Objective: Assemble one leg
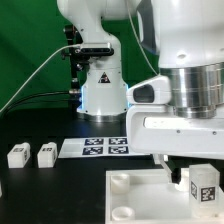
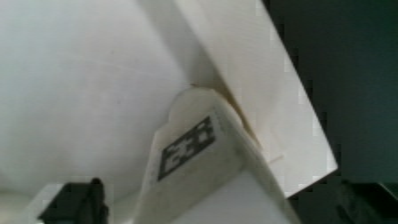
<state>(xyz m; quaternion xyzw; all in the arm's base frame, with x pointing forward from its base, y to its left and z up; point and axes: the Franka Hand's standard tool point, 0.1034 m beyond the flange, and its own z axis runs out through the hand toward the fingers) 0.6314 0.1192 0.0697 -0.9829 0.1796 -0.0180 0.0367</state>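
Toward the exterior view's left edge of the black bench [image 1: 40, 185], two spare legs lay side by side on their sides: one spare leg [image 1: 18, 155] nearest that edge, and a second spare leg [image 1: 46, 154] just beside it, each showing a black-and-white tag. Next along, the marker board [image 1: 96, 147] lay flat on the bench with its row of tags facing up, in front of the arm's base [image 1: 102, 92] at the far edge.

Nearer the bench's front edge, the large white panel [image 1: 140, 205] lay flat, with a round corner socket [image 1: 121, 181] visible at its far corner on the exterior view's left. On the exterior view's right, the gripper [image 1: 196, 172] hung low over the panel under the bulky white wrist. The leg [image 1: 203, 186] sat directly beneath it, tag facing outward, over the panel's far part near the bench's right edge in that view; whether it touched the panel could not be told.

In the wrist view the leg [image 2: 199, 148] ran lengthwise close against the panel's edge [image 2: 267, 90], with its tag in view. Two dark fingertips [image 2: 75, 200] showed, one on each side of the leg. The fingers were spread, not pinching the leg.
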